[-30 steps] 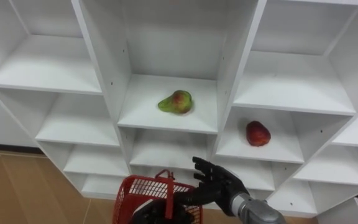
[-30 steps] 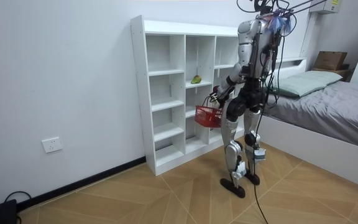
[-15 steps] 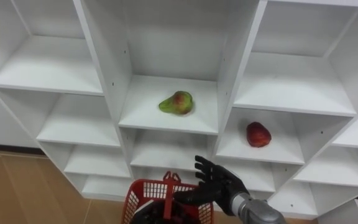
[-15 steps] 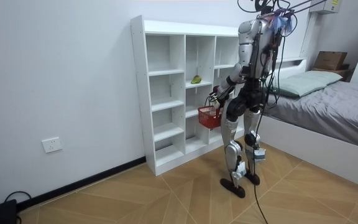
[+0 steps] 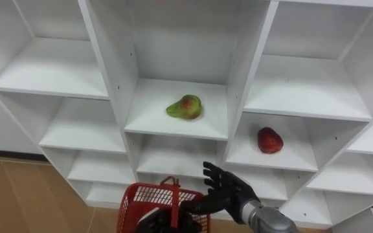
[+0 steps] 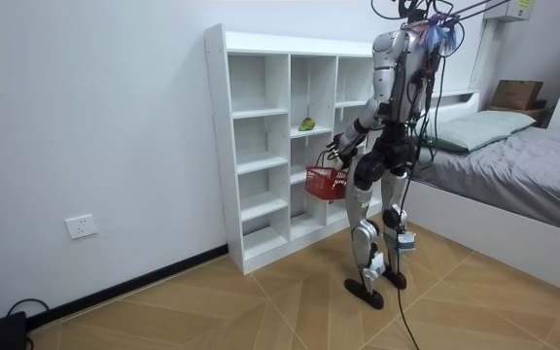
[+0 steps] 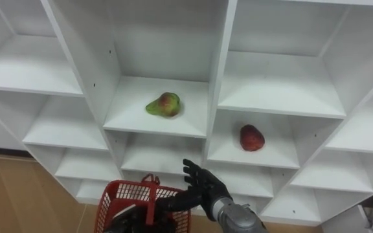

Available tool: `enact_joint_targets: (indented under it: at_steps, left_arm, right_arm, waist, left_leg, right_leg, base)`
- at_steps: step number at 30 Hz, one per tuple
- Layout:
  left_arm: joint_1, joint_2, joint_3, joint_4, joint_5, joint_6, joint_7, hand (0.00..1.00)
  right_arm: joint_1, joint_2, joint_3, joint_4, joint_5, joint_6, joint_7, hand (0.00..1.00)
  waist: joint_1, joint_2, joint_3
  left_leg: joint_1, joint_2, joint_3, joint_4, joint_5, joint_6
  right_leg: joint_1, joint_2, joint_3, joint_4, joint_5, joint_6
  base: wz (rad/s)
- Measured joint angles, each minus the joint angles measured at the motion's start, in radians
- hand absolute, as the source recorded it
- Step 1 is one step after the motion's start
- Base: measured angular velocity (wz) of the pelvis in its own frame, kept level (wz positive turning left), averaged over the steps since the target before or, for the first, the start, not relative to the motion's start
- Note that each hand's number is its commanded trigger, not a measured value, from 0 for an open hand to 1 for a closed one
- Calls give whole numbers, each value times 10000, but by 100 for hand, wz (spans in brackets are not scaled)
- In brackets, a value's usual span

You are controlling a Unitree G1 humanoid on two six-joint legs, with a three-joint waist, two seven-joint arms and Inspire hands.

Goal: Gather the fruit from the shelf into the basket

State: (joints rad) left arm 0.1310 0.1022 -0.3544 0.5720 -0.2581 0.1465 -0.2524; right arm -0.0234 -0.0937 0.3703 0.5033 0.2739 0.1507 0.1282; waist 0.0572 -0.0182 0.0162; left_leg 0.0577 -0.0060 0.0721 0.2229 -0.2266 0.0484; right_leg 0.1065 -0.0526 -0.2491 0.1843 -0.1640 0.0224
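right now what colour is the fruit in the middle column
That fruit is green with a red blush; left eye view.

Closet (image 5: 251, 71): white laminated board, smooth, with a faint sheen along the shelf edges.
Basket (image 5: 141, 197): red moulded plastic lattice, lightly glossy; the handle looks like red plastic.
Green-red fruit (image 5: 185, 107): smooth skin, softly shiny.
Red fruit (image 5: 269, 140): deep red skin, smooth, a dull gloss.
Right hand (image 5: 228, 191): matt black casing on the fingers; grey brushed metal at the wrist.
Floor (image 6: 290, 301): herringbone wood, satin finish.
Wall (image 6: 95, 126): white paint, matt.
Bed (image 6: 533, 165): grey cloth cover, matt, softly creased.
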Motion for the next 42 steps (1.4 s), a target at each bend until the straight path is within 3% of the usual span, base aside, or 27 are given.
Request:
enact_joint_targets:
  at_steps: [10, 17, 26, 34, 42]
  left_arm:
    - [43, 107, 368, 846, -90, -4, -37, 100]
    - [28, 65, 404, 1158, -226, -19, 58, 100]
    - [-117, 71, 736, 2054, -247, -29, 457, 100]
    - [-122, 57, 1174, 2154, -449, -137, 543, 100]
    - [-97, -5, 1346, 2153, -439, -169, 537, 100]
  right_arm:
    - [41, -369, 25, -1173, -185, -99, 355, 0]
    - [40, -413, 20, -1736, -827, -98, 679, 0]
    - [26, -562, 10, -3091, -821, -88, 967, 0]
    - [5, -424, 10, -3662, -941, -53, 1219, 0]
    - [-7, -393, 8, -4846, -1491, 8, 1542, 0]
  waist:
    - [14, -23, -54]
    - [22, 129, -134]
    - [121, 129, -98]
    - [362, -106, -12]
    - [514, -126, -56]
  left_leg:
    - [52, -4, -8, -29, 5, 9]
    - [71, -5, -8, -22, 6, 9]
    - [74, 6, 87, -39, 7, 9]
    - [28, 9, 79, -53, 7, 9]
    - [59, 16, 213, -174, 7, 10]
  right_leg:
    - [18, -8, 31, -4, -1, 1]
    - [30, -5, 52, -3, 0, 1]
    - [-19, 7, 184, 2, 0, 1]
    - [-63, 22, 248, 8, 0, 1]
    - [-172, 34, 400, 5, 0, 1]
  base:
    - [0]
    - [0]
    - [-3]
    - [0]
    - [-5]
